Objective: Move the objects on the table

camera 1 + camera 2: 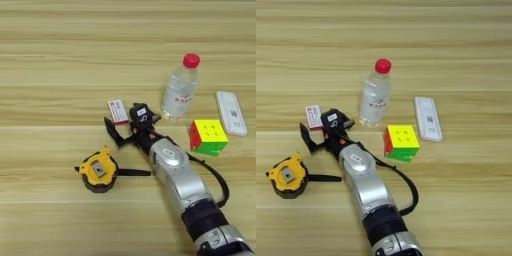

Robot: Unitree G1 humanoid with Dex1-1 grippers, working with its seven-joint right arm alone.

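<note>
My right gripper [125, 123] stands open just in front of the small red-white box [118, 111], which lies flat on the wooden table [60, 60]; one black finger [113, 132] points out to the left, below the box. The silver forearm [177, 175] comes in from the bottom right. A yellow-black tape measure [98, 170] lies left of the forearm, its black strap running towards the arm. The clear bottle with a red cap [180, 90] stands upright to the right of the gripper. A multicoloured puzzle cube [208, 136] and a flat white device [231, 112] lie further right.
A black cable [217, 177] loops off the forearm's right side, below the cube. Bare plank surface stretches across the far half of the table.
</note>
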